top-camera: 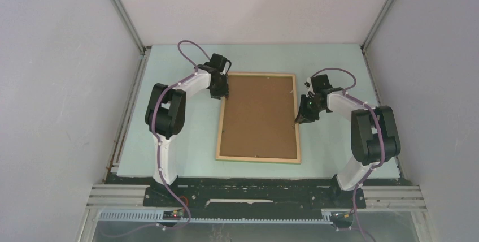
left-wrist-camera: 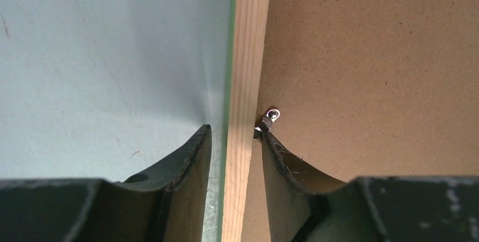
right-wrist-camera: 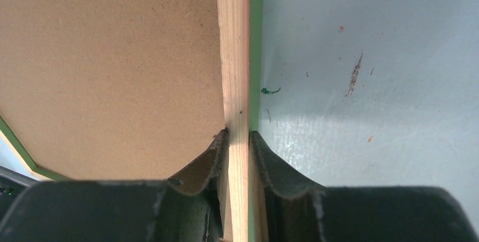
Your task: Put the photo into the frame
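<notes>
Frame [top-camera: 257, 159] lies flat on the desk [top-camera: 197, 146], pale wood face up, green edge showing low along the rails. Brown board [top-camera: 260, 115] fills its opening. The frame is the only container here, and all you can see in it is that board. Photo: not visible in any view. It could be under the board, can't tell.

Right claw [right-wrist-camera: 237, 133] is narrow and pinched on the frame's right rail, with both pads touching it: one on the board side, one on the green outer edge. Left claw [left-wrist-camera: 234, 134] straddles the left rail toward the far end, medium-wide and not clamped. Its inner finger stands just off the rail right beside a small metal clip [left-wrist-camera: 270, 117]. Its outer finger stands apart from the green edge, with desk showing between.

Step in hand, my read: getting a two-sided hold on the frame, probably to lift or turn it.
- Close the left claw squarely on the rail only.
- Mind that clip: the inner finger is hard against it and could bend or swing it.
- If you lift, raise both sides level so the board doesn't slide or drop out.
- The rail is thin, so pinch gently. A twist from one side could rack the frame.
</notes>
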Robot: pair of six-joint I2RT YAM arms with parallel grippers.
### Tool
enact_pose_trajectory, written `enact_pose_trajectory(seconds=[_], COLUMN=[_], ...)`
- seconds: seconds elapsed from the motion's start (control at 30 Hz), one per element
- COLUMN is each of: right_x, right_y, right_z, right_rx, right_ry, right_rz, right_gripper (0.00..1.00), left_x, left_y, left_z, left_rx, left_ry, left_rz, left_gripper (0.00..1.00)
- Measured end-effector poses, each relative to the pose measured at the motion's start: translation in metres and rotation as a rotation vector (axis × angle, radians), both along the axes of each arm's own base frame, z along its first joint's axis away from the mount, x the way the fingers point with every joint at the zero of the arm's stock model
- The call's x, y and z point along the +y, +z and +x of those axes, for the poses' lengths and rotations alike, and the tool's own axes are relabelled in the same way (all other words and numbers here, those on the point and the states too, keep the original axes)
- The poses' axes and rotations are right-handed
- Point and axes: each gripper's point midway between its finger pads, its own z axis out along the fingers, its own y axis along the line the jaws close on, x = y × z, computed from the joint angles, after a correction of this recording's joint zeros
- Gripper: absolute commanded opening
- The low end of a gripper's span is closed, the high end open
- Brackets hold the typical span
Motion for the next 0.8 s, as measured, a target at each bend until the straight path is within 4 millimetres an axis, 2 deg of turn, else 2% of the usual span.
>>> enact_pose_trajectory(seconds=[0.2,0.27,0.37,0.57,0.7,0.8], right_x=[0.002,0.003,0.003,0.004,0.004,0.004], right_y=[0.001,0.001,0.0,0.004,0.004,0.004], right_z=[0.0,0.0,0.0,0.005,0.004,0.004], right_rx=[-0.002,-0.002,-0.002,-0.017,-0.014,-0.015], right_ry=[0.007,0.009,0.01,0.011,0.011,0.013], right_rz=[0.001,0.001,0.001,0.006,0.006,0.008], right_gripper=[0.23,0.21,0.13,0.08,0.05,0.05], left_x=[0.001,0.002,0.004,0.012,0.022,0.024], left_y=[0.0,-0.001,-0.001,0.0,0.001,0.001], left_z=[0.003,0.003,0.003,0.006,0.001,0.002], left_rx=[0.025,0.027,0.024,-0.058,-0.141,-0.171], left_ry=[0.038,0.048,0.058,0.103,0.137,0.142], left_rz=[-0.027,-0.027,-0.018,0.005,-0.006,-0.023], left_gripper=[0.18,0.09,0.0,0.0,0.0,0.04])
